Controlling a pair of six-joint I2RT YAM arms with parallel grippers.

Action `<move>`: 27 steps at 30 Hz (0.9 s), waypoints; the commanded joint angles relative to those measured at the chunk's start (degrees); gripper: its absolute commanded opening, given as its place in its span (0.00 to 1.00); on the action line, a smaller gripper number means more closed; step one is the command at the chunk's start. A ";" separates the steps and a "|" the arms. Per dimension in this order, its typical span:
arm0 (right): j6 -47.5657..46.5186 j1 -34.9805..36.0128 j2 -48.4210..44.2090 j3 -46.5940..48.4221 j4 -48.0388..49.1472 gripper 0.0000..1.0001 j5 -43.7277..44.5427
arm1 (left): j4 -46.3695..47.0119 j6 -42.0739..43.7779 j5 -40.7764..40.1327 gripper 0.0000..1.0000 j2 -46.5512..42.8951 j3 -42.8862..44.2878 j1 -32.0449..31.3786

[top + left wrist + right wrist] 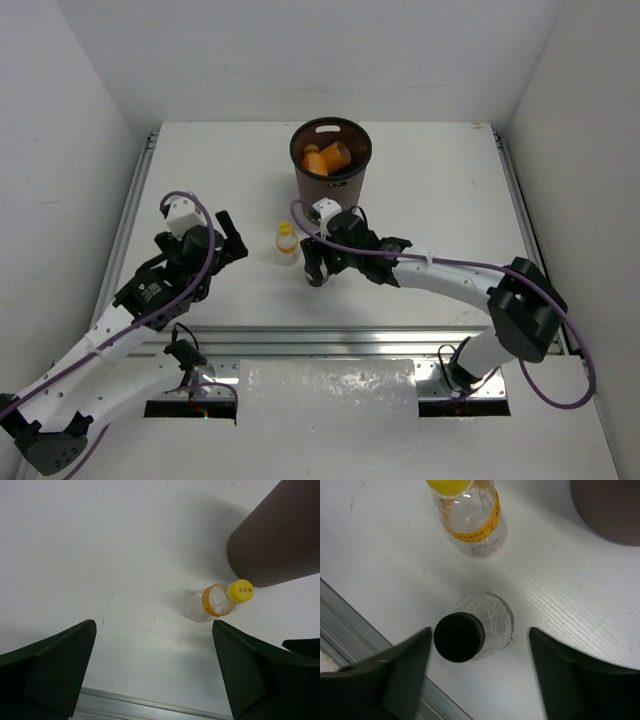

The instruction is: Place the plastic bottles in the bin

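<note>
While the right gripper (pixel 316 270) is closing astride an upright dark-topped clear bottle (pixel 470 627), the yellow-capped bottle (pixel 219 600) stands ahead of the wide-open left gripper (pixel 155 630), beside the bin (pixel 280 535).

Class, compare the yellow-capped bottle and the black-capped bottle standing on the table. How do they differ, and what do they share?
Cap: yellow on the yellow-capped bottle, black on the black-capped bottle. Label: the yellow-capped bottle wears an orange-yellow printed band; none shows on the black-capped bottle. Place: the black-capped bottle stands between the open jaws of the right gripper, the yellow-capped bottle outside them. Both are clear, upright and outside the bin.
</note>
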 commanded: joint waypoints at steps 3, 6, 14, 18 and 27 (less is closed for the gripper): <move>-1.29 2.00 2.86 2.60 1.60 0.62 0.93 | 2.02 0.63 -0.23 1.00 -1.39 -0.08 0.26; -1.82 4.37 2.78 3.21 0.27 0.48 3.74 | 2.11 0.54 -0.40 1.00 -1.31 -0.16 0.26; -3.22 4.91 -8.55 6.10 -3.74 0.26 7.15 | 2.63 1.33 0.74 1.00 0.10 -0.34 0.26; -7.00 1.58 -10.32 15.23 -10.17 0.26 11.22 | 2.99 1.86 1.71 1.00 0.80 -0.34 0.26; -9.12 -13.80 1.33 44.22 -23.18 0.27 6.13 | 4.30 2.91 3.72 1.00 0.80 -0.95 0.17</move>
